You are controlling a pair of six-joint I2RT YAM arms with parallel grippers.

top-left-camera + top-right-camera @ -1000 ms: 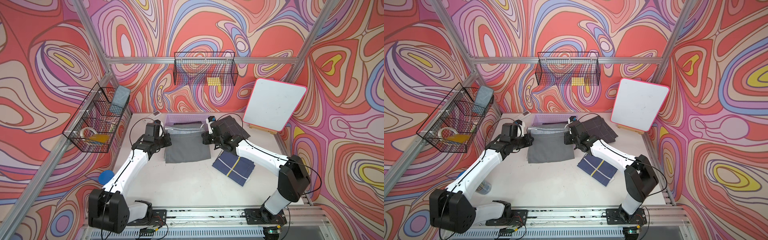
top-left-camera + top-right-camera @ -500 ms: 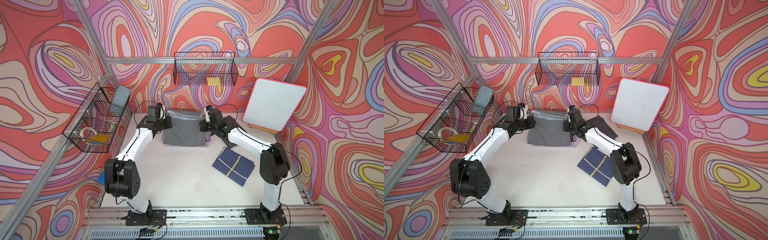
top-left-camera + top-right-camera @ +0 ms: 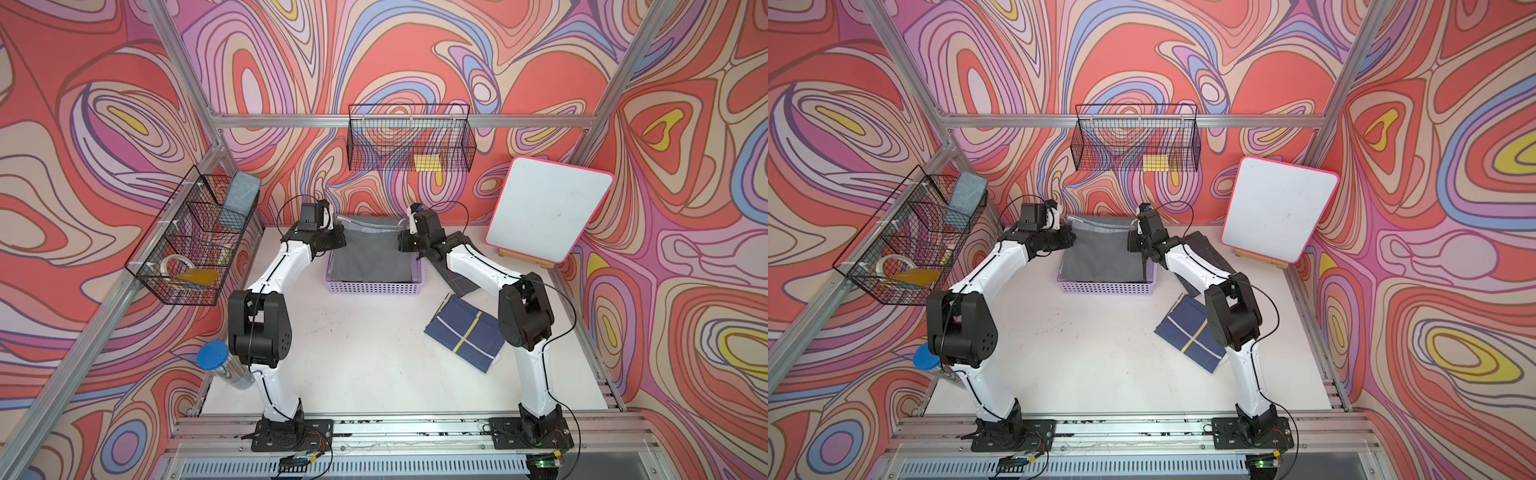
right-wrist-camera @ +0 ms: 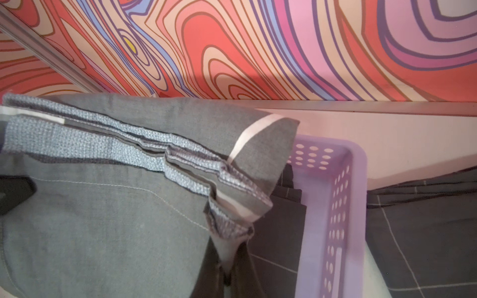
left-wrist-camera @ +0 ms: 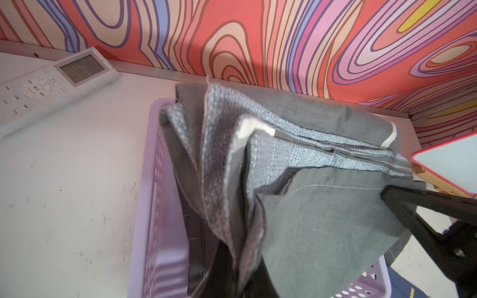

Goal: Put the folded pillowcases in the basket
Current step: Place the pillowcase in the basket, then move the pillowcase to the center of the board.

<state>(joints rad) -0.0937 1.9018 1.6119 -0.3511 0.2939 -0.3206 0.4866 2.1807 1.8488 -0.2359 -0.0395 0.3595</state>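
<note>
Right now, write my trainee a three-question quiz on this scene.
1. True or false: the left pincer and right pincer are both open.
2. Which of these lies on the table? A red towel; B navy cloth with a yellow stripe; C white sheet.
3. Fill in: the grey pillowcase is held over the ___ basket.
Key: 1 false; 2 B; 3 lilac.

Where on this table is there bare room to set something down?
Biggest bare patch: table middle and front, between the basket, the navy cloth and the front rail. A smaller strip lies between basket and remote. Crowded: the back right, with the checked cloth and whiteboard, plus the basket, under the held pillowcase.
</note>
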